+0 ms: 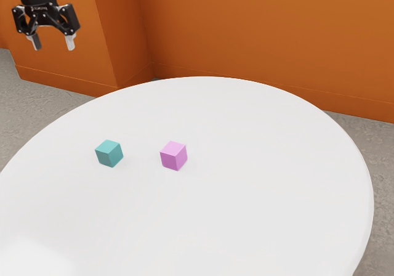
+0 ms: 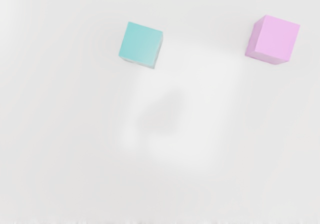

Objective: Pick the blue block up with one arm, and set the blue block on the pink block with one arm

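A small blue-teal block (image 1: 109, 153) rests on the round white table (image 1: 258, 202), left of centre in the exterior view. A pink block (image 1: 173, 155) of about the same size sits a short way to its right, the two apart. My black gripper (image 1: 53, 44) hangs high above the table at the exterior view's upper left, far from both blocks, open with nothing between its fingers. From the wrist camera I look down on the blue block (image 2: 141, 44) and the pink block (image 2: 272, 39), side by side on the white top.
Orange walls (image 1: 265, 36) stand behind the table, with a boxed corner (image 1: 80, 54) under the gripper. Grey floor (image 1: 24, 103) surrounds the table. A faint shadow of my hand (image 2: 165, 119) lies on the table near the blue block.
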Motion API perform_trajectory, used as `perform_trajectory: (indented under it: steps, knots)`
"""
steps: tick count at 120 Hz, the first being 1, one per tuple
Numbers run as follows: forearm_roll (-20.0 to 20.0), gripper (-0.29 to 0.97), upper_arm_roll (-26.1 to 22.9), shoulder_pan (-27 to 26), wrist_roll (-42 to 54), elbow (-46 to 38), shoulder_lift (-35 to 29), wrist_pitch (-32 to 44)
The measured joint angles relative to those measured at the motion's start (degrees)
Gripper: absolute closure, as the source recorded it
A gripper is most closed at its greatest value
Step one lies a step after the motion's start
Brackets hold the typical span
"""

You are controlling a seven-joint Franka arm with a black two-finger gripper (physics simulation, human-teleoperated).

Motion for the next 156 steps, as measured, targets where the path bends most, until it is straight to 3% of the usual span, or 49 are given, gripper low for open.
perform_trajectory:
  steps: [17, 30, 38, 81, 90, 107, 116, 137, 156]
  knots:
    - [-0.1, 0.00, 0.1, -0.1, -0.3, 0.8, 0.0, -0.4]
    - [-1.5, 0.00, 0.7, 0.2, -0.6, 13.0, -1.6, -1.0]
    - [-2.1, 0.00, -0.2, 0.9, -0.7, 16.3, -2.7, -1.1]
    - [-3.2, 0.00, -0.6, -0.1, -1.3, 15.3, -2.2, -1.0]
    - [-1.9, 0.00, -1.3, 0.5, -1.4, 9.0, -2.1, 0.2]
    - [-0.2, 0.00, -4.1, 1.8, -1.7, -18.2, -12.8, 9.0]
    - [-0.2, 0.00, -5.7, -0.1, -2.0, -30.8, -16.2, 14.5]
    - [0.5, 0.00, -6.4, -0.6, -5.1, -43.9, -13.4, 24.9]
    - [3.6, 0.00, 1.4, 0.0, -4.6, -54.9, -13.2, 36.9]
